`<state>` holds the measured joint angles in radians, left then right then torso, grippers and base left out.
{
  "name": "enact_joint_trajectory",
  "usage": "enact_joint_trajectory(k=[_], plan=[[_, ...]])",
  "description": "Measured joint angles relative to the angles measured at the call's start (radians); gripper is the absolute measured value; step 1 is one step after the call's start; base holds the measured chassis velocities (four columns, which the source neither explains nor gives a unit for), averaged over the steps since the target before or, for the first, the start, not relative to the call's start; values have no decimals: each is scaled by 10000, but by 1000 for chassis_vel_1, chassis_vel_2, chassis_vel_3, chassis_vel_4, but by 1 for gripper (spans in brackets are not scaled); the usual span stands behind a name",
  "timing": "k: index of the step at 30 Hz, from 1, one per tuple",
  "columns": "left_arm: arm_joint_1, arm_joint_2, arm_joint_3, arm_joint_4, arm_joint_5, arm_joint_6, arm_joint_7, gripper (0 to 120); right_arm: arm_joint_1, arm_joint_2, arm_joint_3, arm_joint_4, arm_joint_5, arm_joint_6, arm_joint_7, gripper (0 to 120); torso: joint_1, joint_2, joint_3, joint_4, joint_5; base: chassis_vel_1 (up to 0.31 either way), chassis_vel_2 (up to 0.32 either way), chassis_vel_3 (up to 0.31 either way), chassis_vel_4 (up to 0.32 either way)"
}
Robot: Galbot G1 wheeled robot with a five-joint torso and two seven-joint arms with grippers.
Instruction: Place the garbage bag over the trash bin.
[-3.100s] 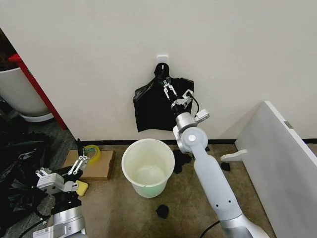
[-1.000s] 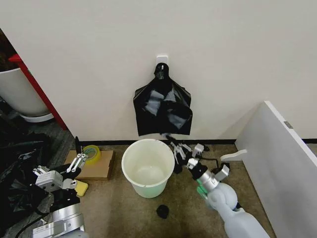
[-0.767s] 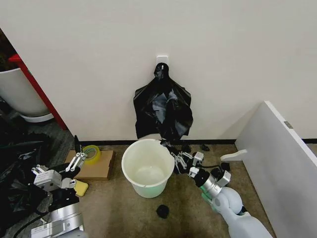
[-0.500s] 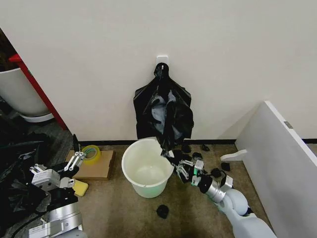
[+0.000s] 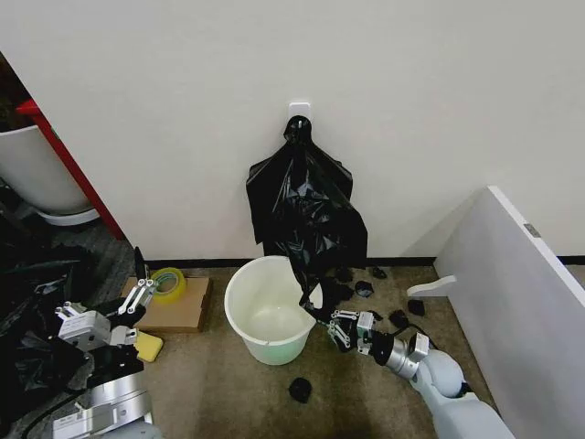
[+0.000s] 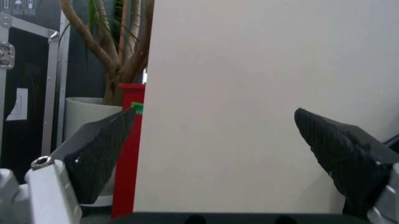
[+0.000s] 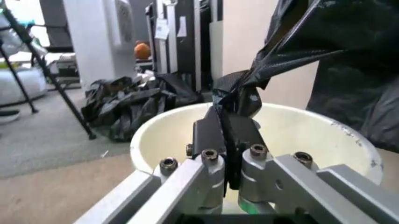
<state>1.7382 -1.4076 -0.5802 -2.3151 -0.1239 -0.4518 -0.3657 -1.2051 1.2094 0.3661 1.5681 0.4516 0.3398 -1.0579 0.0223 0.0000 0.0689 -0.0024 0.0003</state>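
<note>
Right gripper (image 7: 227, 123) clamped tight on a twisted corner of the garbage bag (image 7: 324, 42). Beyond the jaws, the trash bin (image 7: 156, 135), its mouth open. Past its far side, crumpled black bags (image 7: 134, 105) on the floor.

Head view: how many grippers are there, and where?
2. The left gripper is by the tape roll; the right gripper sits beside the white bucket, jaws shut on the black bag.

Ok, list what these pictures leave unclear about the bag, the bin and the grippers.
- Right wrist view: the right gripper hides the trash bin floor.
- Left wrist view: the left gripper faces a wall.
</note>
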Motion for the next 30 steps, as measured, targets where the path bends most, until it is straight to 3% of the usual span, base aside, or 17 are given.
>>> enact_joint_trajectory(k=[6, 10, 13, 18, 20, 23, 24, 30], plan=[[-11, -49, 2, 23, 6, 2, 0, 100, 36, 15, 206, -160, -216, 375, -288, 0, 0, -1, 0, -1, 0, 0, 0, 0, 0], [-8, -74, 4, 28, 27, 3, 1, 100, 47, 11, 181, -41, 392, 592, -67, 4, 0, 0, 0, 0, 0, 0, 0, 0, 0], [-4, -76, -2, 29, 34, 3, 2, 100, 44, -44, 192, 165, 901, 729, -47, 20, 0, -1, 0, 0, 0, 0, 0, 0, 0], [-14, -73, -28, 37, 34, 3, 2, 100, 1, -169, 468, 425, 1283, 882, -29, 36, 0, -1, 0, -1, 0, 0, 0, 0, 0], [-20, -78, -29, 56, 34, 3, 2, 100, -43, -247, 437, 589, 1232, 1188, 965, 44, 0, -1, 0, -2, 0, 0, 0, 0, 0], [-44, -113, 8, 125, 50, 3, 2, 100, -54, -306, 29, 976, 645, 1669, 3727, 57, 0, -1, 0, -1, 0, 0, 0, 0, 0], [-44, -113, 8, 125, 50, 3, 2, 100, -54, -306, 29, 976, 645, 1669, 3727, 57, 0, -1, 0, -1, 0, 0, 0, 0, 0], [-75, -136, 36, 233, 89, 3, 5, 100, 214, -333, -1057, 1621, -1439, 1656, 7201, 82, 0, -1, 0, 0, -1, 0, 0, 0, 0]])
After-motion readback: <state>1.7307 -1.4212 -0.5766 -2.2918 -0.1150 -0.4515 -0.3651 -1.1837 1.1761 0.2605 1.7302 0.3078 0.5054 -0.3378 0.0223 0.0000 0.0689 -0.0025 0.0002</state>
